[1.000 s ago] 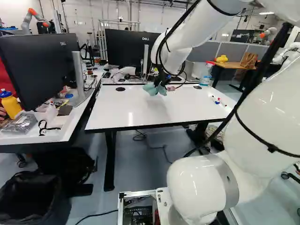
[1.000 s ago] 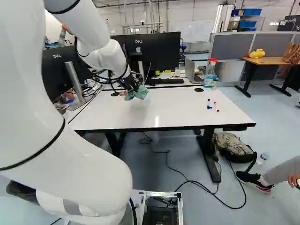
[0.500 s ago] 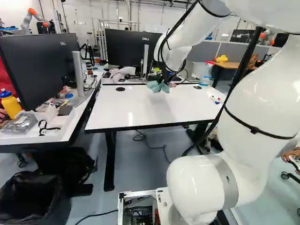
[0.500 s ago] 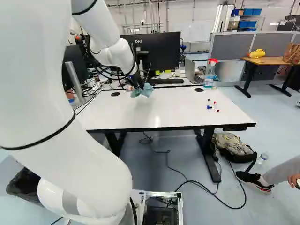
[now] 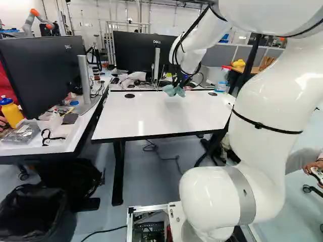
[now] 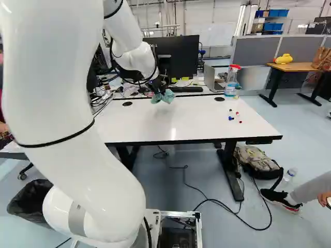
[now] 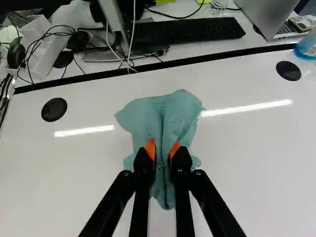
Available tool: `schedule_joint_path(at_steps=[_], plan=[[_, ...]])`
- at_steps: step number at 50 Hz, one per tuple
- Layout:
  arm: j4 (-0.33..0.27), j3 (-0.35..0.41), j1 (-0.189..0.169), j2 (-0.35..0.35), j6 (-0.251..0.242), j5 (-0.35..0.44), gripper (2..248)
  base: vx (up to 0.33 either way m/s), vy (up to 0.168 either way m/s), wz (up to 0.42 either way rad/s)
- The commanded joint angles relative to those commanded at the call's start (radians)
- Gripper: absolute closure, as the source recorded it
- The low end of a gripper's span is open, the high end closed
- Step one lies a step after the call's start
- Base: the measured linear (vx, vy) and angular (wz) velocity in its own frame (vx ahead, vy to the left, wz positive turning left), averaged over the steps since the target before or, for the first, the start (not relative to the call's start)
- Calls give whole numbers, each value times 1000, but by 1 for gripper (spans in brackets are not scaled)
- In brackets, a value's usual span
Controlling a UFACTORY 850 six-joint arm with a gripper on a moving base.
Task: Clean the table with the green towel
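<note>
Your claw (image 6: 157, 84) is pinching the towel (image 7: 173, 113).
You are clamping it from both sides, and it is hanging over the table (image 6: 207, 124), toward the far edge.

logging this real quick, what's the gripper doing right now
Gripper: closed on the green towel, its folds pinched between the two orange pads.
</note>
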Motion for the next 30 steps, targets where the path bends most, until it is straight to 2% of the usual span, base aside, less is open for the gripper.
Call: schedule_joint_path(at_steps=[30], plan=[[0,-165,-29,-144,0,0,199,0,0,0]])
